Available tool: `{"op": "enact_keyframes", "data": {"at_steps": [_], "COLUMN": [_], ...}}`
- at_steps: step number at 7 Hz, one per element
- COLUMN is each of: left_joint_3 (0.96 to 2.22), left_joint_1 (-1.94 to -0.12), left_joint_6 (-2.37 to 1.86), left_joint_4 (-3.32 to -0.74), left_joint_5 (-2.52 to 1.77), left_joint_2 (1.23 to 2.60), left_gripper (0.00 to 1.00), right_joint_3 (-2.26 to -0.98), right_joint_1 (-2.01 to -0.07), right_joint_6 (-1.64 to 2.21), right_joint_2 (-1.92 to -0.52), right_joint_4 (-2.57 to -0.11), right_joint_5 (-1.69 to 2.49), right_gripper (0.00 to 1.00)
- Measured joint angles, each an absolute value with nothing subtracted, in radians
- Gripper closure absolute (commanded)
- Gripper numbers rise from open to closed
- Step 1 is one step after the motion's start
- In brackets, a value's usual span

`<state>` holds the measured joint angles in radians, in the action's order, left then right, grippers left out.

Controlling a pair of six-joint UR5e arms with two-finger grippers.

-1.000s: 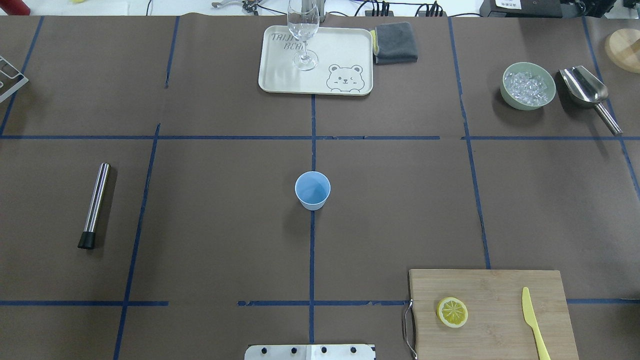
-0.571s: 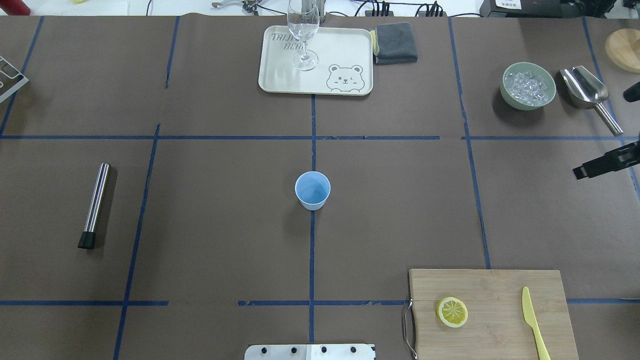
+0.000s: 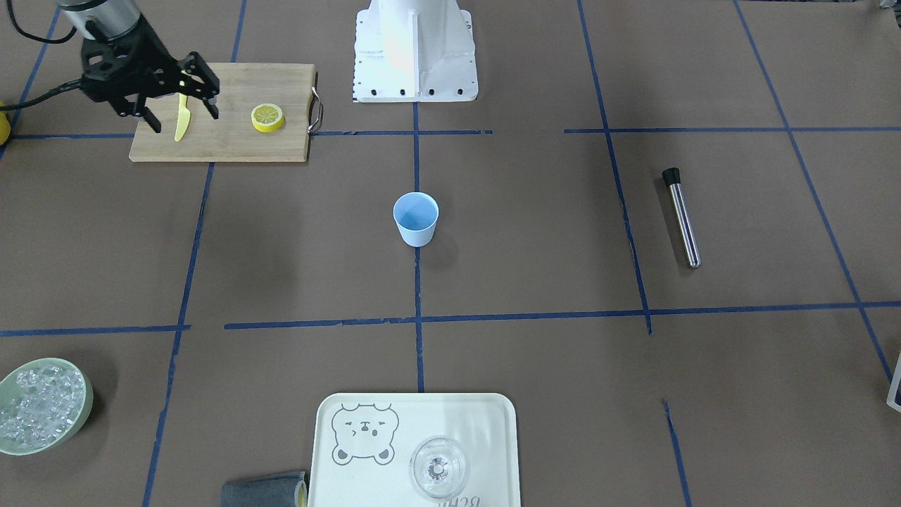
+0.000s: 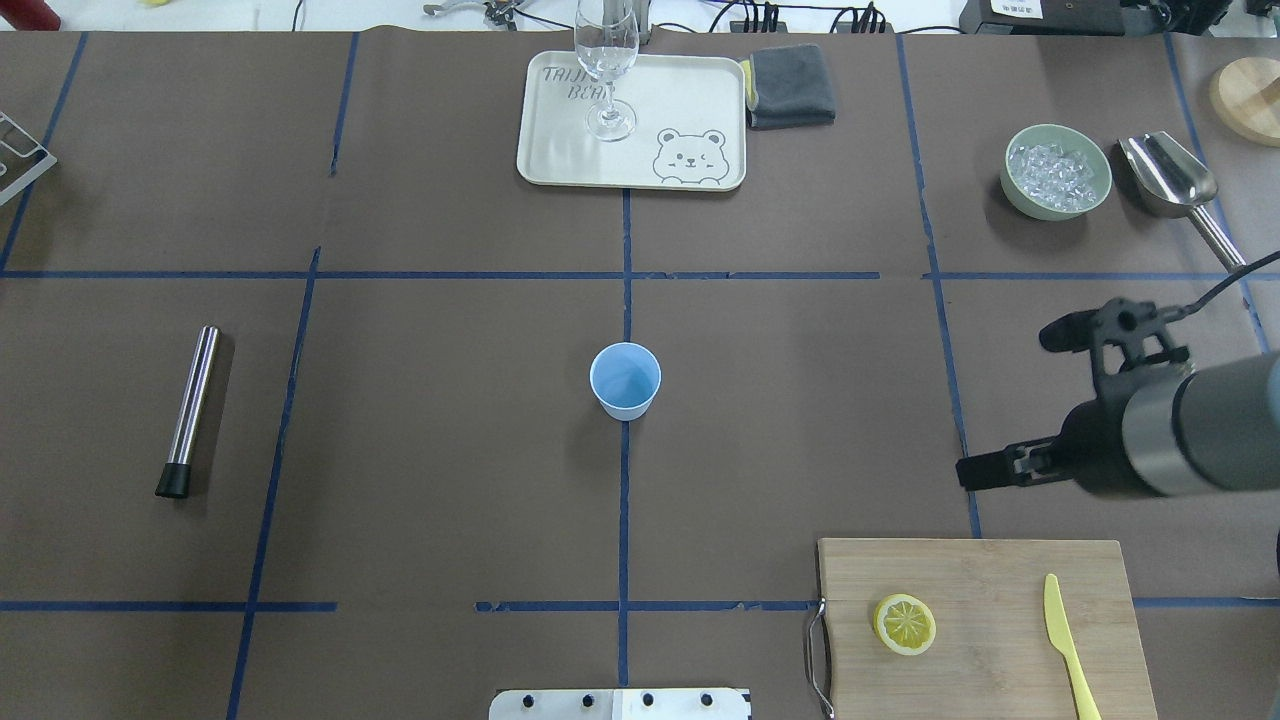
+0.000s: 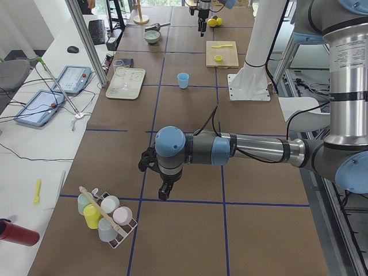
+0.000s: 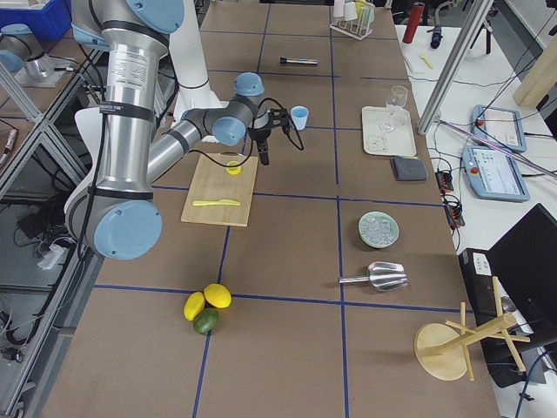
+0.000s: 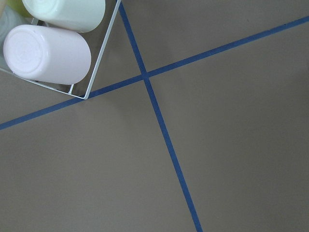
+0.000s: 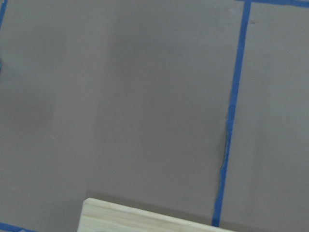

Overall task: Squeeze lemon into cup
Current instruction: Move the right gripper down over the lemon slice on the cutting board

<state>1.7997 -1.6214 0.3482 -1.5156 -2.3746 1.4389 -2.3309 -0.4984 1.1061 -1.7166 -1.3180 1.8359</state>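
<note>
The lemon (image 4: 905, 624) is a round yellow slice lying flat on the wooden cutting board (image 4: 1000, 565) at the near right, also seen in the front-facing view (image 3: 267, 117). The cup (image 4: 625, 380), light blue and upright, stands alone at the table's centre (image 3: 415, 218). My right gripper (image 4: 1015, 400) hangs open above the table just beyond the board's far edge, with nothing between its fingers. In the front-facing view the right gripper (image 3: 181, 116) overlaps the board's left end. My left gripper (image 5: 154, 179) shows only in the exterior left view, over bare table, and I cannot tell its state.
A yellow toy knife (image 4: 1065, 640) lies on the board right of the slice. At the far side are a tray (image 4: 690, 100) with a stemmed glass (image 4: 606, 70), a grey cloth (image 4: 790, 85), a bowl of ice (image 4: 1057, 171) and a metal scoop (image 4: 1175, 180). A steel rod (image 4: 190, 410) lies left.
My right arm has come in from the right edge and moved nearer and leftward, from beside the scoop to just beyond the cutting board. Lemon and cup have not moved.
</note>
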Motion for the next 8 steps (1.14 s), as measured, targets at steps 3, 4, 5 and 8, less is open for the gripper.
{"op": "enact_keyframes", "data": {"at_steps": [3, 4, 5, 8], "left_joint_3": [1.805, 1.806, 1.806, 1.814], "left_joint_1": [-1.621, -1.621, -1.621, -1.621], "left_joint_6": [0.349, 0.349, 0.35, 0.349], "left_joint_4": [-1.518, -1.518, -1.518, -1.518], "left_joint_5": [-2.375, -2.375, -2.375, -2.375], "left_joint_2": [1.439, 1.439, 1.439, 1.439], "left_gripper": [0.0, 0.0, 0.0, 0.0], "right_joint_3": [-2.32, -2.274, -2.231, -2.197], "right_joint_1": [-0.167, -0.117, -0.09, -0.058], "right_joint_6": [1.389, 1.424, 1.44, 1.449], "right_joint_2": [-1.688, -1.653, -1.629, -1.625], "right_joint_4": [-1.326, -1.327, -1.324, -1.317], "right_joint_5": [1.494, 1.434, 1.402, 1.367], "right_gripper": [0.0, 0.0, 0.0, 0.0]}}
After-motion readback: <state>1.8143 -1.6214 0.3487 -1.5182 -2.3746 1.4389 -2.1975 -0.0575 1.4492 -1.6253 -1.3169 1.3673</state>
